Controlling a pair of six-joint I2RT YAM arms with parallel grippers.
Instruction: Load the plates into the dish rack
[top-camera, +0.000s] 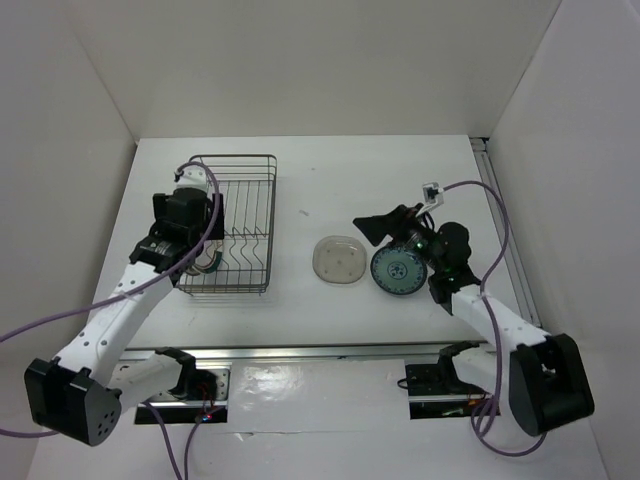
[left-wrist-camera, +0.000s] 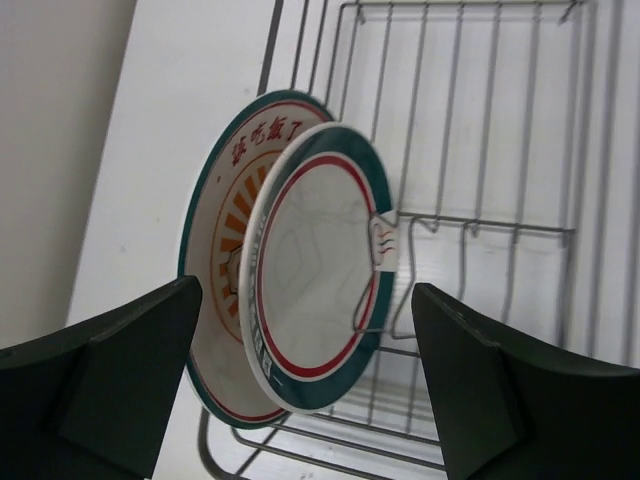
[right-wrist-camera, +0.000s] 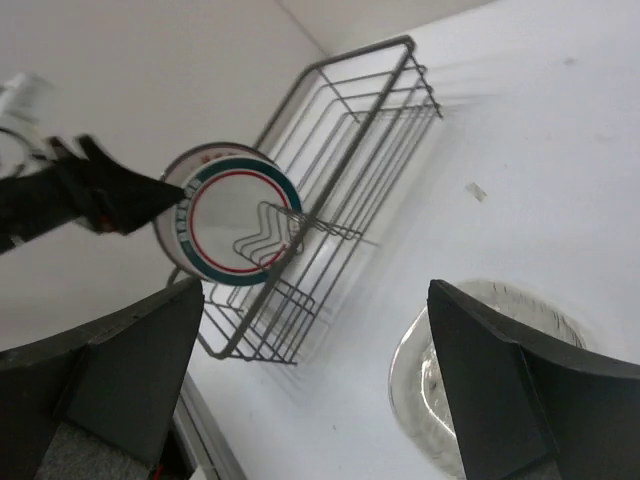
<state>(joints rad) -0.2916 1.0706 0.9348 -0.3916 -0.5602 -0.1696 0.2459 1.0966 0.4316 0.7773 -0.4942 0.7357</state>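
The dish rack (top-camera: 245, 215) lies at the left. Two plates stand upright in its near end: the orange sunburst plate (left-wrist-camera: 222, 225) and, in front of it, the dark-rimmed plate (left-wrist-camera: 320, 260) leaning on a zigzag divider. My left gripper (left-wrist-camera: 305, 330) is open above them, its fingers on either side and apart from both. The translucent plate (top-camera: 338, 260) lies flat mid-table. The teal-blue plate (top-camera: 397, 272) lies beside it, partly under my right arm. My right gripper (top-camera: 380, 228) is open and empty, hovering above these two plates; the translucent plate (right-wrist-camera: 440, 380) shows by its right finger.
The far part of the rack (left-wrist-camera: 500, 120) holds only bare wires. White walls enclose the table on three sides. A metal rail (top-camera: 330, 350) runs along the near edge. The rack with its two plates (right-wrist-camera: 235, 225) also shows in the right wrist view.
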